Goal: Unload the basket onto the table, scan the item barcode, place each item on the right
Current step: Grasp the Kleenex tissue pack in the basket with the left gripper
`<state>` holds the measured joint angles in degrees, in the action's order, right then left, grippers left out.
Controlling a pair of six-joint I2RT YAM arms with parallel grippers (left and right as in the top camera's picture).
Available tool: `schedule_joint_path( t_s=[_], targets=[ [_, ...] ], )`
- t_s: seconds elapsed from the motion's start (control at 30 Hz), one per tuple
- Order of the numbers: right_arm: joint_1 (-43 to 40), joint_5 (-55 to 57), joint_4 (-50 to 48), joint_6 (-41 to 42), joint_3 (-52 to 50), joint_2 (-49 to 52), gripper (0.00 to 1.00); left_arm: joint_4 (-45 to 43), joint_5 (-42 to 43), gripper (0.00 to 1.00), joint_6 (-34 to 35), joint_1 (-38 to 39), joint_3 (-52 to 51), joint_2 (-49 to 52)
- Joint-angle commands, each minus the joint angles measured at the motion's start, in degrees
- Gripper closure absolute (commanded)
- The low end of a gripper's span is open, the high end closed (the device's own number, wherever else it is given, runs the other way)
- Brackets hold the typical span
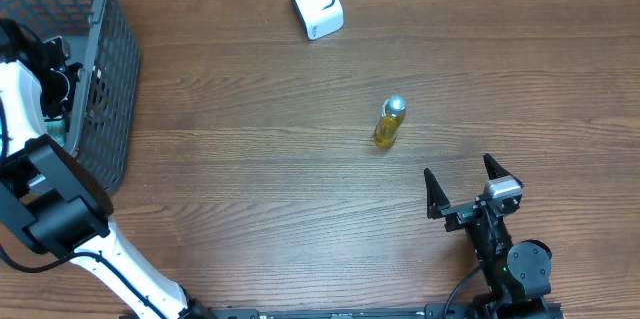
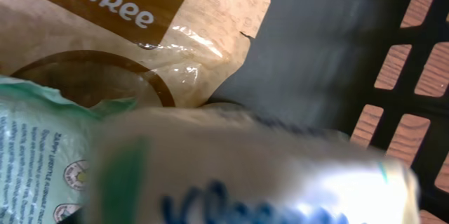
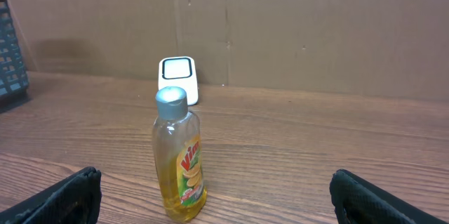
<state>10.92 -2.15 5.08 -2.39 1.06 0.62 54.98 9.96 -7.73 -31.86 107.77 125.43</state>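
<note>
A wooden table point(image 1: 250, 159) is filling the overhead view, and a dark slotted basket point(image 1: 110, 89) is sitting at its far left corner. The left arm point(image 1: 30, 189) is bending up from the near edge and reaching over the basket's rim, with the left gripper point(image 1: 57, 77) pointing down inside. Its pincer is about half open and closing, but whether it is pinching something cannot be told. Its fingers are not showing in the wrist view and the overhead view is hiding them.

In the left wrist view a brown pouch point(image 2: 140, 34) with pale lettering is lying on the basket floor. A pale green packet point(image 2: 35, 147) is overlapping its lower left corner. A blurred white pack with blue lettering point(image 2: 245, 175) is looming right up against the lens and covering the lower half of the frame.

The right gripper point(image 1: 459, 171) is hovering near the table's right front with its pincer spread wide and nothing between its fingers point(image 3: 63, 196).

A white scanner point(image 1: 316, 3) is standing at the far edge of the table, well apart from both arms. The bottle point(image 1: 389, 123), yellow with a silver cap, is standing upright on the bare wood between the scanner and the right gripper, touching neither.
</note>
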Motion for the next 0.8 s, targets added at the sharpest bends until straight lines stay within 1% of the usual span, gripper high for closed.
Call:
schedule_joint_path(
  t_s=[0.0,0.07,0.1,0.27,0.4,0.57,0.67,0.77],
  targets=[
    [-0.17,-0.09,-0.42,-0.26,-0.59,-0.46,0.0,0.39,-1.4,0.55,-0.42,0.04,1.05,0.22],
    [-0.17,-0.11,-0.39,-0.26,-0.59,-0.46,0.0,1.73,-1.4,0.64,-0.37,0.04,3.69,-0.61],
    [-0.17,-0.11,-0.39,-0.26,-0.59,-0.46,0.0,2.25,-1.42,0.64,-0.35,0.04,5.07,-1.14],
    [-0.17,-0.09,-0.39,-0.26,-0.59,-0.46,0.0,5.44,-1.62,0.61,3.08,0.04,14.34,-5.2],
    [-0.17,-0.11,-0.39,-0.26,-0.59,-0.46,0.0,6.49,-1.62,0.61,10.71,-0.02,21.46,-10.03],
    [-0.17,-0.09,-0.39,-0.26,-0.59,-0.46,0.0,5.92,-1.14,0.63,17.53,0.09,27.74,-17.51],
    [-0.17,-0.11,-0.39,-0.26,-0.59,-0.46,0.0,6.49,2.21,0.63,18.73,0.92,28.52,-21.97],
    [-0.17,-0.09,-0.39,-0.26,-0.59,-0.46,0.0,9.7,4.09,0.64,18.91,3.02,28.52,-25.31]
  ],
)
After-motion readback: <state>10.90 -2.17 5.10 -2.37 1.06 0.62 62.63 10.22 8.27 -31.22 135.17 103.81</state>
